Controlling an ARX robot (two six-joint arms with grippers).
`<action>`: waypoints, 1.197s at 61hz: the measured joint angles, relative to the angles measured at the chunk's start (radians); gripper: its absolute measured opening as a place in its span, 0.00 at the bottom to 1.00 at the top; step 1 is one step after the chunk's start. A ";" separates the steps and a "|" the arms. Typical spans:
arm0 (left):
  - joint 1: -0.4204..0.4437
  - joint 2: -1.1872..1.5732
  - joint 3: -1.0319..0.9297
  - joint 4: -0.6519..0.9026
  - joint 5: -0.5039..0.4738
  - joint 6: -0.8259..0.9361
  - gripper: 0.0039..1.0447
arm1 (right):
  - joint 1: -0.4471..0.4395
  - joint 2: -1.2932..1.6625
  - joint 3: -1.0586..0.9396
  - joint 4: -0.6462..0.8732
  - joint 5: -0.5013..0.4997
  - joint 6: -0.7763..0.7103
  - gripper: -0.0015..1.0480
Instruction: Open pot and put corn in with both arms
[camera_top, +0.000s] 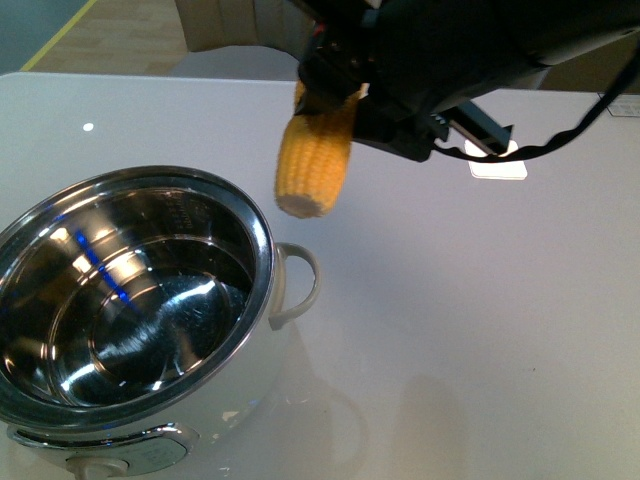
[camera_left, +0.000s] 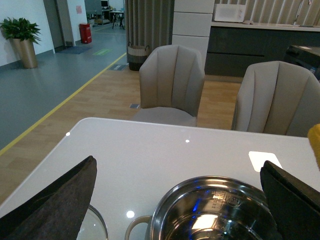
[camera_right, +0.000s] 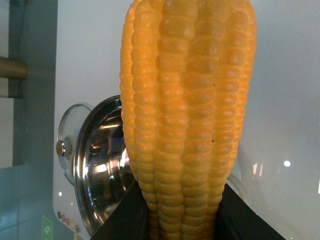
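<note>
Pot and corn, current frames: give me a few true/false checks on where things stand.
1. The pot has its lid on. False: it is open and the steel bowl shows. A glass lid lies on the table beside it.
2. The right gripper is shut on the corn. True.
3. The corn lies inside the pot. False: it hangs in the air, and the bowl holds no corn.
4. The left gripper is open and holds nothing. True.
</note>
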 joint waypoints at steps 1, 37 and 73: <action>0.000 0.000 0.000 0.000 0.000 0.000 0.93 | 0.004 0.006 0.004 0.000 -0.002 0.004 0.19; 0.000 0.000 0.000 0.000 0.000 0.000 0.93 | 0.137 0.210 0.144 -0.018 -0.088 0.138 0.18; 0.000 0.000 0.000 0.000 0.000 0.000 0.93 | 0.183 0.271 0.163 -0.036 -0.144 0.153 0.81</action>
